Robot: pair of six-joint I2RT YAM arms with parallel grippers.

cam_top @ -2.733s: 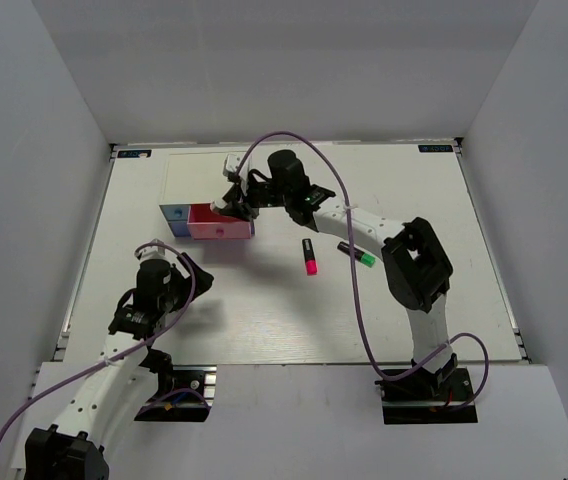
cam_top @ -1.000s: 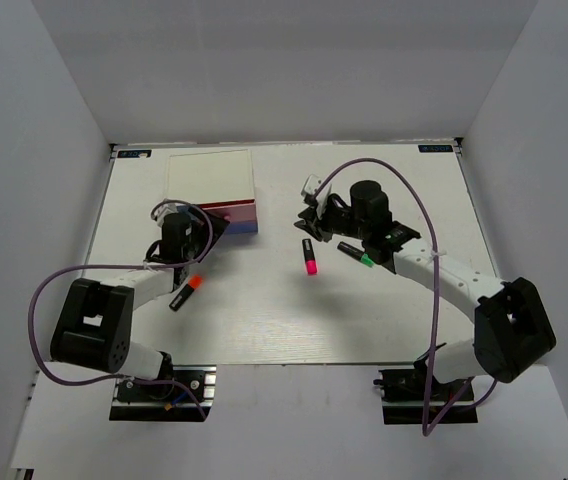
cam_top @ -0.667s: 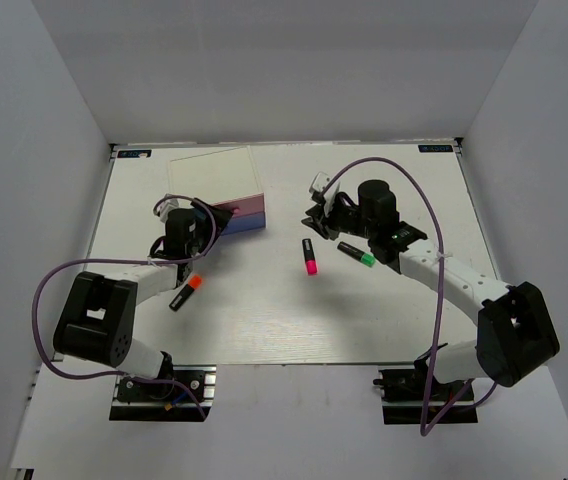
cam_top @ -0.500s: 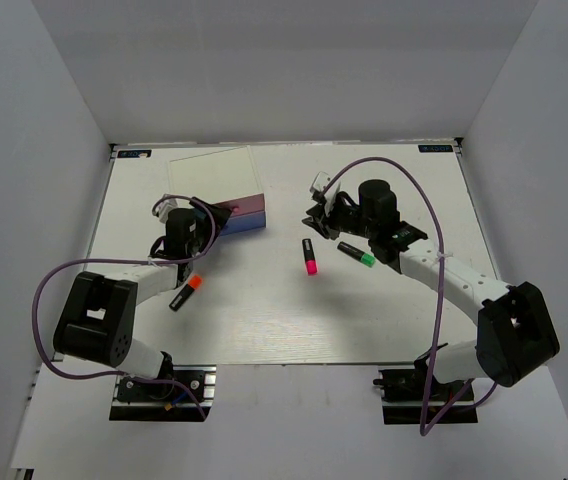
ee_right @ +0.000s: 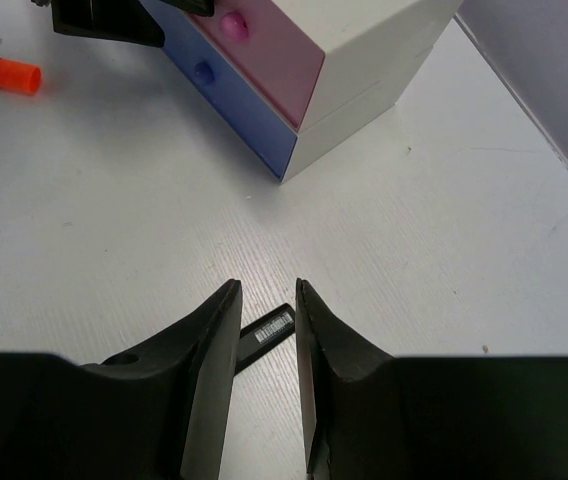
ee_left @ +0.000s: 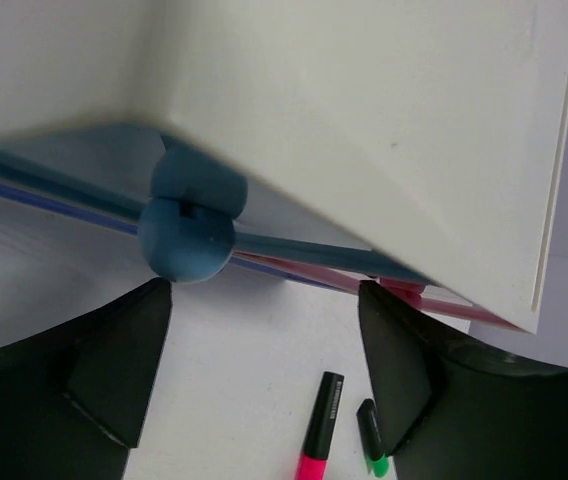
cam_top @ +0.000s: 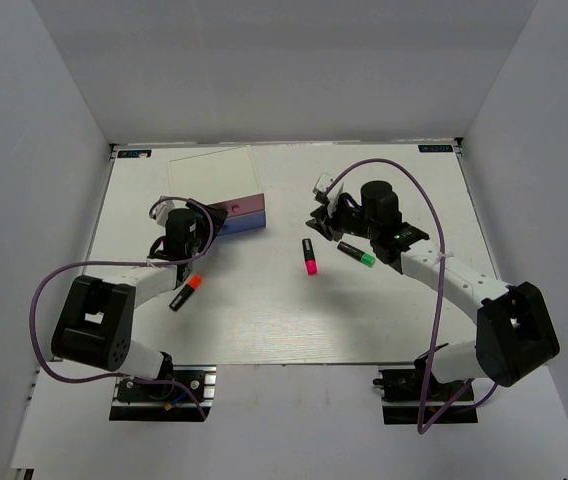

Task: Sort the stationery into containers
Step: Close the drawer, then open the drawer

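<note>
One white-topped box sits just ahead of the left claw, whose jaws gape wide either side of its one blue knob, untouched. Three highlighters lie loose: the orange behind that claw, the pink and the green near the right claw, which is barely parted and empty.

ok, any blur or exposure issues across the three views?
Left wrist: blue knob and drawer box sit very close and look soft, while the pink highlighter beyond is sharper. Right wrist: crisp, though the fingers are near-black silhouettes. Top external: even light, soft shadows, no glare on the table.
</note>
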